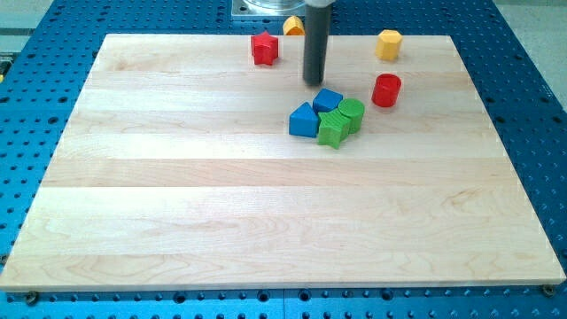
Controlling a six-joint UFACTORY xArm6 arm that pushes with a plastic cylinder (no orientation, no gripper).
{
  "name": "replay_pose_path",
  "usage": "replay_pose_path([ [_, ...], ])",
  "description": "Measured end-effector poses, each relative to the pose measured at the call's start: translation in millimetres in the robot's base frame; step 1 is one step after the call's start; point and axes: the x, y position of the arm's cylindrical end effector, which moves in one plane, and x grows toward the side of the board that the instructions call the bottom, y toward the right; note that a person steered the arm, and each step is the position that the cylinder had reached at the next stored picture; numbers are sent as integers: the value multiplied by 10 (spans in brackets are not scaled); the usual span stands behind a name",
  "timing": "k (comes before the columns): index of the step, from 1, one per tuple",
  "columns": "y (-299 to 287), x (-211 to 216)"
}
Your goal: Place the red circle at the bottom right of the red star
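Note:
The red circle (386,90) stands on the wooden board toward the view's upper right. The red star (264,48) lies near the board's top edge, left of centre. My tip (314,82) is on the board between them, below and right of the star and left of the circle. It sits just above the blue block cluster and touches neither red block.
A blue cube (327,100), a blue triangle (303,120), a green circle (352,114) and a green star-like block (333,128) huddle together below my tip. A yellow hexagon (389,44) lies at the top right. A yellow-orange block (293,26) shows partly behind the rod at the top edge.

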Motion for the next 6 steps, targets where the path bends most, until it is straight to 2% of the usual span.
replay_pose_path([
  [1, 1175, 73],
  [2, 1858, 612],
  [3, 1402, 874],
  [5, 170, 46],
  [6, -246, -93],
])
